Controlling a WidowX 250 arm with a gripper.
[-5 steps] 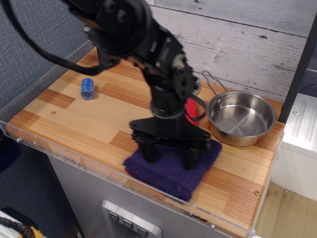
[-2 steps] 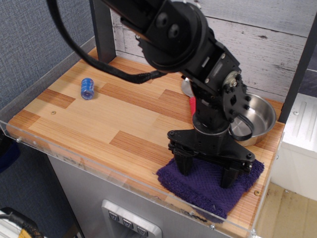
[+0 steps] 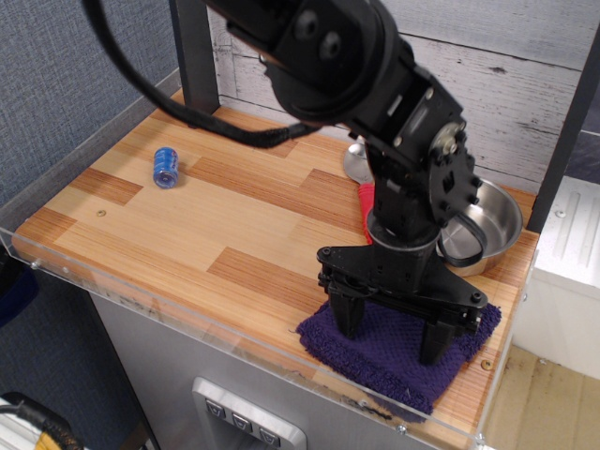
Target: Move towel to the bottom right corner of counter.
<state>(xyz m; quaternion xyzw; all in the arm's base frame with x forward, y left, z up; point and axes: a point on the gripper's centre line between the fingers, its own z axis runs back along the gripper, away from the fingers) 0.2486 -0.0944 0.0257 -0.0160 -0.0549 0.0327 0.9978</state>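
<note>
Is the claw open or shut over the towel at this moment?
Open: the claw has its two fingers spread wide, one near each side of the purple towel, tips down at the cloth. Whether they press it, cannot tell.

Towel (image 3: 394, 358): lay flat at the counter's near right corner, its front edge by the clear rim.
Hand (image 3: 389, 330): pointed straight down, fingers spread wide, both tips on the towel.
Counter (image 3: 187, 220): striped wooden planks, acrylic rim along the front.
Pan (image 3: 495, 220): steel, behind the arm at the right, partly hidden.
Blue object (image 3: 165, 167): small cylinder, far left, well apart from the towel.
Red item (image 3: 366, 202): just behind the arm, mostly hidden.
</note>
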